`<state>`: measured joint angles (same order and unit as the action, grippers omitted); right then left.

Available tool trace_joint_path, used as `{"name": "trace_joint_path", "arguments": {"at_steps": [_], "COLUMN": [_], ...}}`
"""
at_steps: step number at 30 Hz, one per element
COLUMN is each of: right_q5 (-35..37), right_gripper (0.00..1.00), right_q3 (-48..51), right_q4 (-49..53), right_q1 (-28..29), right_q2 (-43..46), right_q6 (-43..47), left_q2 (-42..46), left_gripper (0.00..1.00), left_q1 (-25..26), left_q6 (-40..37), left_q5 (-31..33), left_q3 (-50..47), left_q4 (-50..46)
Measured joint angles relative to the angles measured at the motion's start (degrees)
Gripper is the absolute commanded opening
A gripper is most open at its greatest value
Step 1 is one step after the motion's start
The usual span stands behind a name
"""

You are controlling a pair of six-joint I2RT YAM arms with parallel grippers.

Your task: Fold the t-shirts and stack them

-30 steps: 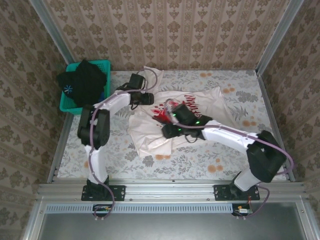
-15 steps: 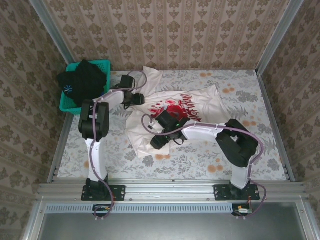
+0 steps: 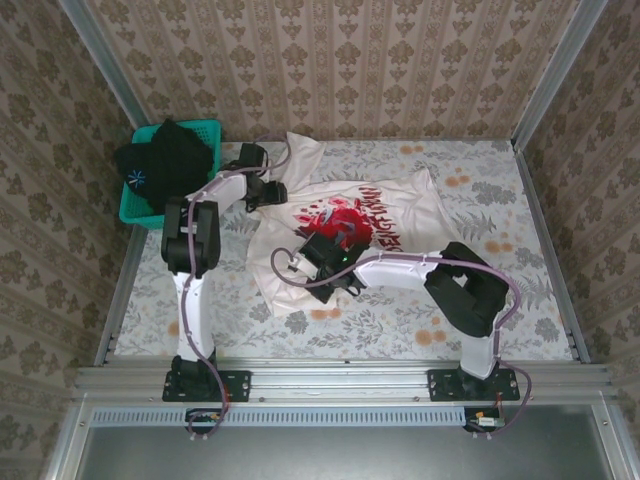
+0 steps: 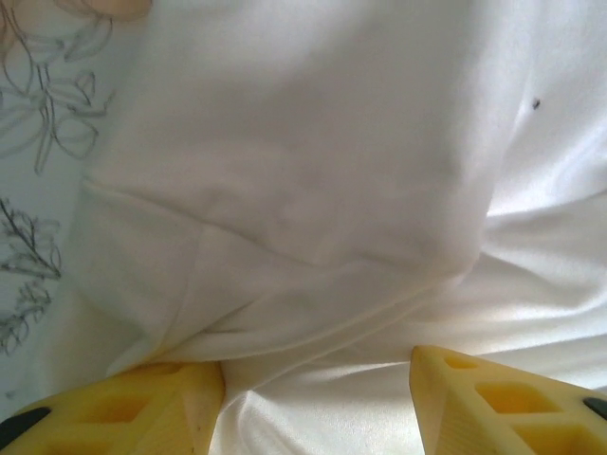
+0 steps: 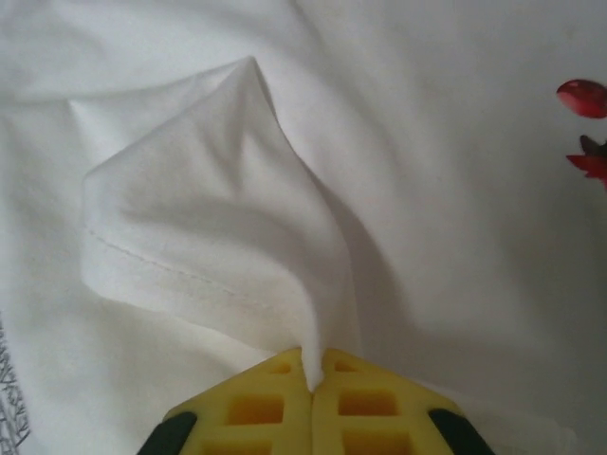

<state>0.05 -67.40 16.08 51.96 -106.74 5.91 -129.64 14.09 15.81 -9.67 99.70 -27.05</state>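
Note:
A white t-shirt [image 3: 400,215] with a red-and-black chest graphic [image 3: 335,215] and dark lettering lies spread on the flowered table. My right gripper [image 3: 312,275] sits at the shirt's near left part. In the right wrist view this gripper [image 5: 313,379] is shut on a raised fold of white cloth [image 5: 218,237] with a stitched hem. My left gripper [image 3: 266,190] is at the shirt's far left edge. Its yellow fingers [image 4: 142,408] stand apart, with white cloth [image 4: 303,190] lying between and under them, so the left gripper [image 4: 318,379] is open.
A teal mesh basket [image 3: 210,130] stands at the far left corner with a dark garment [image 3: 165,165] piled in it and hanging over its rim. Patterned walls and metal rails close in the table on three sides. Bare tablecloth [image 3: 480,300] shows on the right.
My right gripper has moved left across the shirt and closed on a fold of its cloth. The left gripper has drifted left toward the basket, and the shirt now lies more spread out.

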Motion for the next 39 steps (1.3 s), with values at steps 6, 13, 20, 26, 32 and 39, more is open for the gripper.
{"name": "trace_joint_path", "arguments": {"at_steps": [6, 13, 20, 26, 32, 39], "right_q5": [-3.2, -14.2, -14.6, -6.9, 5.1, 5.6], "right_gripper": [0.00, 0.26, 0.67, 0.77, 0.73, 0.71], "right_q3": [3.8, 8.9, 10.6, 9.8, 16.1, 24.3], "right_q4": [1.0, 0.9, 3.1, 6.4, 12.1, 15.5], "right_q1": [2.4, 12.7, 12.5, -0.3, -36.0, -47.5], "right_q2": [11.0, 16.5, 16.7, 31.1, 34.2, 25.0], "right_q6": [-0.6, -5.9, -11.1, -19.3, -34.1, -40.2], "left_q2": [-5.3, -12.1, -11.1, -1.1, 13.9, 22.4], "left_gripper": [0.55, 0.54, 0.62, 0.76, 0.77, 0.77], "left_q1": [-0.7, -1.0, -1.4, -1.5, -0.4, 3.7], "left_q6": [0.3, 0.5, 0.5, 0.4, 0.5, 4.0], "left_q5": [-1.7, -3.3, -3.5, -0.2, 2.2, 1.9], "left_q3": [8.9, 20.6, 19.3, 8.0, -4.3, -24.2], "left_q4": [-2.1, -5.0, -5.8, -7.3, -4.1, 4.0]}}
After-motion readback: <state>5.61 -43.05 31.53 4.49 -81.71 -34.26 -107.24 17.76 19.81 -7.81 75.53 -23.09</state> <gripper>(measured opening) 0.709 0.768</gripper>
